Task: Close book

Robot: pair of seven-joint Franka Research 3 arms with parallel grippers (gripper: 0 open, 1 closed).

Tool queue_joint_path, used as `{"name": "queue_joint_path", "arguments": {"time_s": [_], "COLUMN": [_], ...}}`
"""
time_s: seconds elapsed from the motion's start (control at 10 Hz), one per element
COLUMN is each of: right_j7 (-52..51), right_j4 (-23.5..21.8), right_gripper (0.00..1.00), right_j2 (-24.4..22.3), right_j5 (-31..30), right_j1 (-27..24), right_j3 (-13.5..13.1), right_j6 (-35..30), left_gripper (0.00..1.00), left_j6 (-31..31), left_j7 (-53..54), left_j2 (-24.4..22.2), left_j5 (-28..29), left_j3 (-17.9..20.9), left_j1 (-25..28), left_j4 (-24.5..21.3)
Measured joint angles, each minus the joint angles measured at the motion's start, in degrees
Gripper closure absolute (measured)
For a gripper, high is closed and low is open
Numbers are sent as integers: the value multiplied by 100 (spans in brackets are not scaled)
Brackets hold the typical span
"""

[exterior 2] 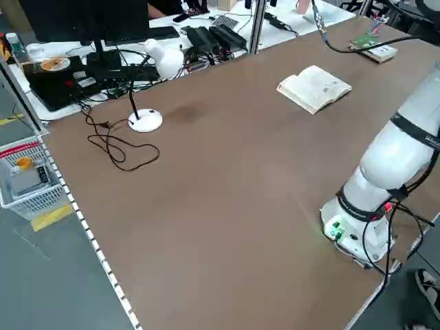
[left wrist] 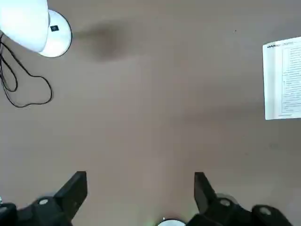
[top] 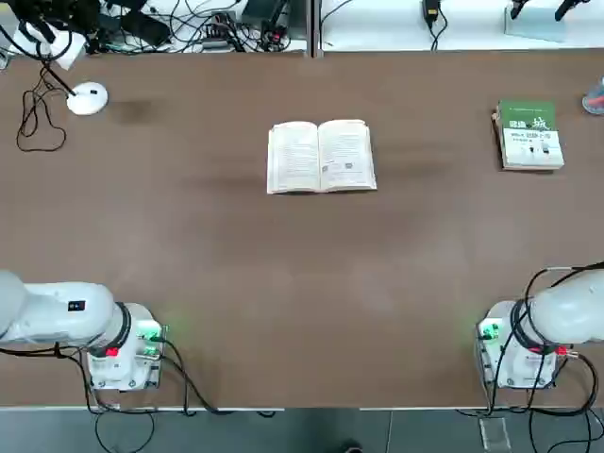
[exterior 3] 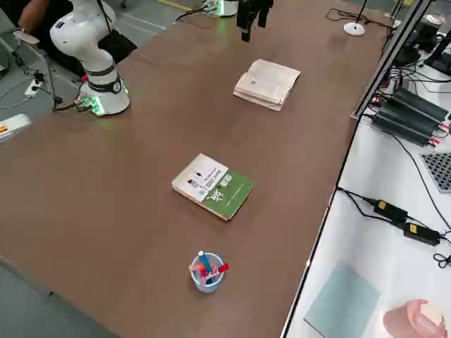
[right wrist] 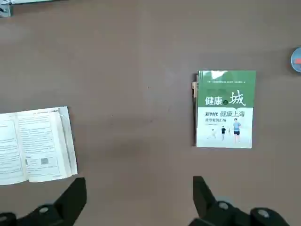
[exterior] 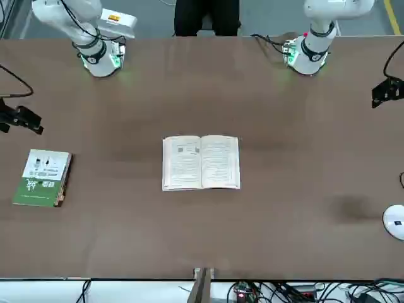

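Far ahead of both pairs of fingers, the book (top: 322, 157) is seen lying wide open on the desk (top: 302, 283). Left fingers (left wrist: 140, 195) and right fingers (right wrist: 139, 197) are spread apart and nothing is held. Closing has not been started.

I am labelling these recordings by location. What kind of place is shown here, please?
Probably a robotics lab or test workspace. Two robot arms are mounted at a large brown table, a monitor with tangled cables stands on a side bench, and an open book lies as a test object.
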Motion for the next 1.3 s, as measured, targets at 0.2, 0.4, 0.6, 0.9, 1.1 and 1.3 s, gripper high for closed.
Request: {"name": "queue_joint_path", "arguments": {"time_s": [0.2, 0.4, 0.6, 0.9, 1.1, 1.3], "right_j7": [7, 8, 8, 8, 8, 8], "right_j4": [-91, -190, -253, -307, -311, -313], "right_gripper": [0, 0, 0, 0, 0, 0], "right_j2": [-52, -95, -120, -146, -151, -159], "right_j5": [0, 0, -2, -29, -96, -111], "right_j1": [-56, -80, -81, -82, -82, -82], "right_j3": [36, 55, 67, 74, 89, 104], "right_j6": [39, 87, 104, 119, 118, 116], "left_gripper": [0, 0, 0, 0, 0, 0], "left_j6": [-2, -6, -7, -7, -7, -7], "left_j7": [2, 4, 6, 24, 28, 30], "left_j2": [0, 0, 0, 0, 1, 11], "left_j5": [0, 0, 0, 0, 0, 0], "left_j3": [0, -2, -4, -13, -22, -76], "left_j1": [0, -3, -11, -35, -63, -85], "left_j4": [0, 2, 13, 28, 30, 31]}}
